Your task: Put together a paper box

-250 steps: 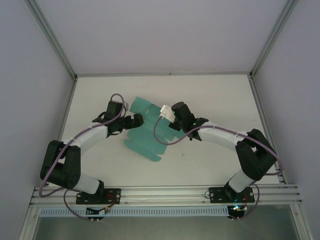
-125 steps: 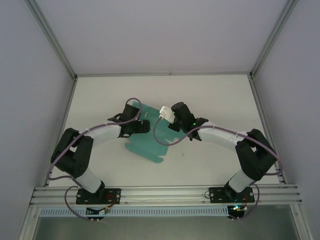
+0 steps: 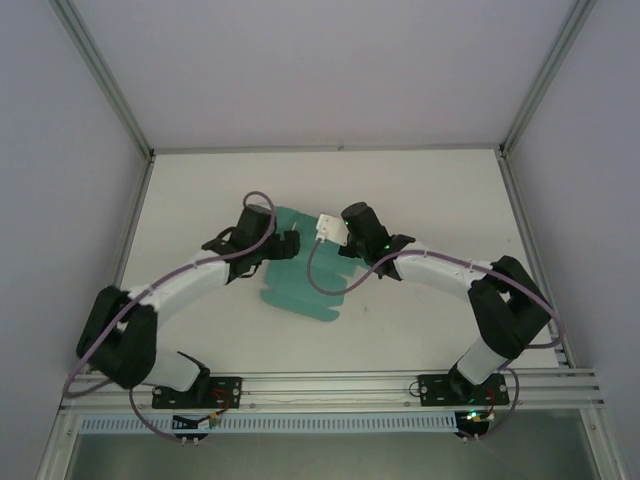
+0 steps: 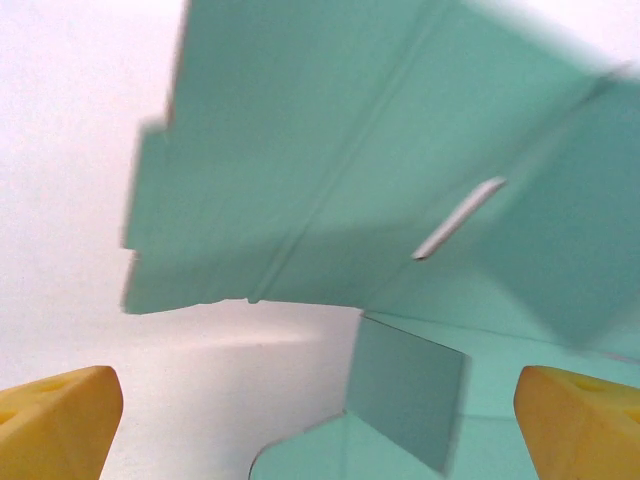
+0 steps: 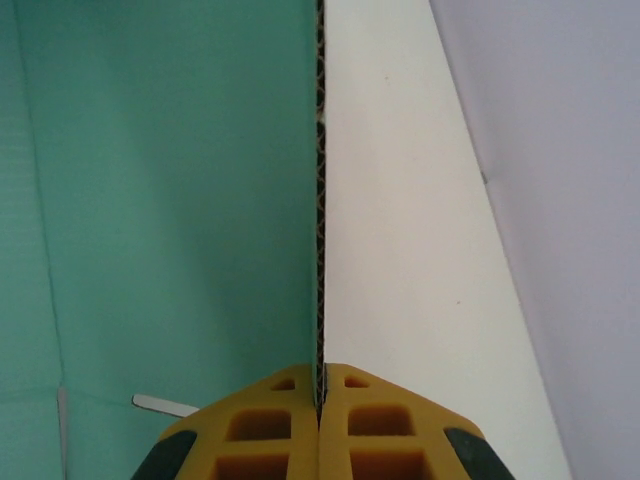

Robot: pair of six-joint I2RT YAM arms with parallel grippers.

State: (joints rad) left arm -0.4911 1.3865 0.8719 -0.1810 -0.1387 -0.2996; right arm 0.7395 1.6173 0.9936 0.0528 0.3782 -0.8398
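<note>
So, my right hand (image 5: 320, 395) is clenched on the edge of a raised panel of the paper box (image 3: 300, 285). The box sits mid-counter (image 3: 430, 200) between both arms, partly folded. My left hand (image 4: 320, 430) is spread wide at the sheet's left side, grasping nothing. Card looks light, thin and corrugated, so it creases easily. Best gripped at panel edges near the fold lines.

The paper box (image 5: 170, 200) is thin teal card, matt and faintly ribbed, and its cut edge shows corrugated fluting. The right gripper (image 5: 320, 398) has dull, moulded yellow plastic fingers. The table (image 3: 430, 190) is smooth matt white, with a brushed metal rail (image 3: 330, 385) along its near edge.
</note>
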